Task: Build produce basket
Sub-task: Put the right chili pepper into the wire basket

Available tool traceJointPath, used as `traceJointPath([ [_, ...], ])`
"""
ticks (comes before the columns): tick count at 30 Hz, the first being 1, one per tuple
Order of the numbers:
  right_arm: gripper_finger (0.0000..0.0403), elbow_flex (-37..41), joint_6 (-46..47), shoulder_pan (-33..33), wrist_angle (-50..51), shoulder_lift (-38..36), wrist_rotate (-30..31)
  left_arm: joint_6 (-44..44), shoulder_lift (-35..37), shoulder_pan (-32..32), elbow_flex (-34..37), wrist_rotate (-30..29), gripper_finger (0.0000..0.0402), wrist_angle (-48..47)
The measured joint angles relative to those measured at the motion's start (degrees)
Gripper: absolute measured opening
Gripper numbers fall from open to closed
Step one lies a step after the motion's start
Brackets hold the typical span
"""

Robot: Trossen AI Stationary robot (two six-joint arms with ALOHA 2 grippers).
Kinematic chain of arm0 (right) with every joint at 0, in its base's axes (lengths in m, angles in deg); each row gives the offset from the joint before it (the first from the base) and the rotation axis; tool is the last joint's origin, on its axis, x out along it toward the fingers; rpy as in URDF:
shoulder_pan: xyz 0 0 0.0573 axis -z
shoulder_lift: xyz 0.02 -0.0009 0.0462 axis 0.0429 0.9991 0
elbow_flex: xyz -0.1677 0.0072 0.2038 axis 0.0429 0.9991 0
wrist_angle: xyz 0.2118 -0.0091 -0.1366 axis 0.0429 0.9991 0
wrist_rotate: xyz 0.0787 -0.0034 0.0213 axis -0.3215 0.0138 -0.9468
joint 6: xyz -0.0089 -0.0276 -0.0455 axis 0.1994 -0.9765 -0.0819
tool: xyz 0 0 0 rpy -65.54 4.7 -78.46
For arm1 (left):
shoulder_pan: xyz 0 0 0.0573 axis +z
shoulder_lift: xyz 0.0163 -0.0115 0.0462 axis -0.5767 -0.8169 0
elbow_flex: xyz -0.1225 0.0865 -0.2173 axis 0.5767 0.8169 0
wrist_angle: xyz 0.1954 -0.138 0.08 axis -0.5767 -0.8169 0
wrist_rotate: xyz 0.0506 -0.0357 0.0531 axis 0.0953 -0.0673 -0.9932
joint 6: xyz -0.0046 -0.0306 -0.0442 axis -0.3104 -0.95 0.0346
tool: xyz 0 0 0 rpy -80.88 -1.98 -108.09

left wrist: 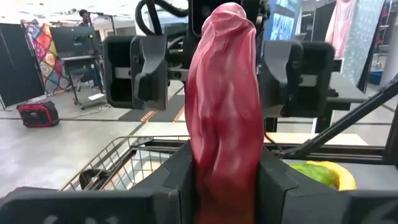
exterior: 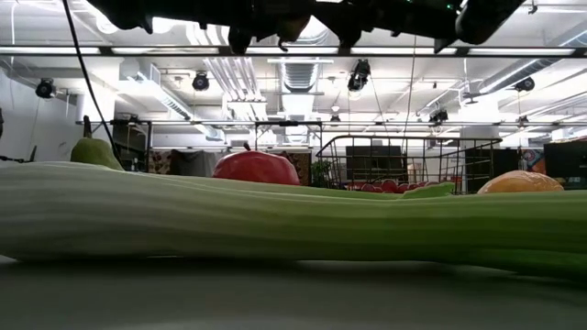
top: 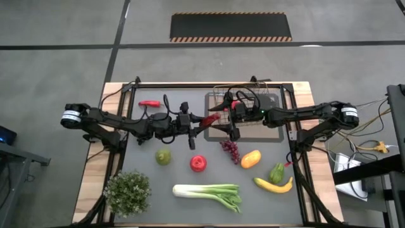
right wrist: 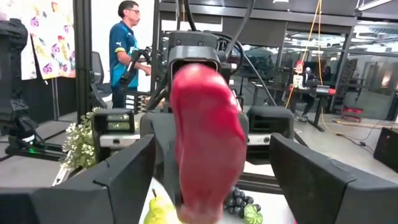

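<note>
Grey table mat (top: 190, 180): one wire basket (top: 218, 101) at far edge; leek (top: 209, 193), apple (top: 198, 163), mango (top: 250, 158), banana (top: 273, 185), one each. Left gripper (left wrist: 227, 180) clenched on a red chilli pepper (left wrist: 225, 106) just beside the basket; right gripper (right wrist: 205, 168) spread wide around it, apart. Both wrist views show a person (right wrist: 127, 53).

At the centre of the frame we see a red chilli pepper (right wrist: 208, 140) between our right gripper's (right wrist: 211, 180) spread fingers (right wrist: 121, 177). Grapes (right wrist: 235, 200) sit bottom centre; a person (right wrist: 127, 53) stands upper left.
</note>
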Motion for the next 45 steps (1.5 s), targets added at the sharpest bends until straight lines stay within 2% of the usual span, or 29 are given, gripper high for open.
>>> traceJointPath([
  [4,0.0253,-0.8,0.1,0.0,-0.6,0.7,0.0,0.0,0.0,0.2,0.0,-0.2,0.009,0.1],
  [9,0.0171,-0.8,0.0,0.0,-0.5,0.5,0.0,-0.3,0.0,0.2,0.0,-0.3,0.0101,0.0],
  [13,0.0097,-0.8,-0.5,0.0,0.0,0.3,0.0,-0.3,0.0,0.2,0.0,-0.3,0.0132,-0.1],
  [16,0.0062,-0.8,-0.6,0.0,0.2,0.3,0.0,-0.1,0.0,0.2,0.0,-0.3,0.017,-0.3],
  [22,0.0064,-0.7,-0.5,0.0,1.6,-0.1,0.0,0.1,0.1,0.2,0.4,-0.7,0.0249,-0.5],
  [27,0.0067,-0.7,-0.5,0.1,7.3,-2.2,2.3,2.9,1.2,0.2,1.4,-1.2,0.029,-1.1],
  [31,0.0067,-1.4,-2.2,0.2,18.0,-5.1,10.8,3.2,2.9,0.3,1.7,-1.2,0.0299,-4.7],
  [39,0.0067,-10.1,-6.5,0.9,51.1,-6.2,36.3,3.2,4.3,0.6,1.8,-1.2,0.0299,-7.5],
  [41,0.0067,-12.0,-6.0,2.4,58.1,-5.6,38.4,4.2,4.4,0.6,1.8,-1.2,0.0299,-7.5],
  [45,0.0067,-14.6,-3.4,6.9,70.1,-4.2,38.5,4.7,4.6,0.6,1.8,-1.8,0.0299,-7.4],
])
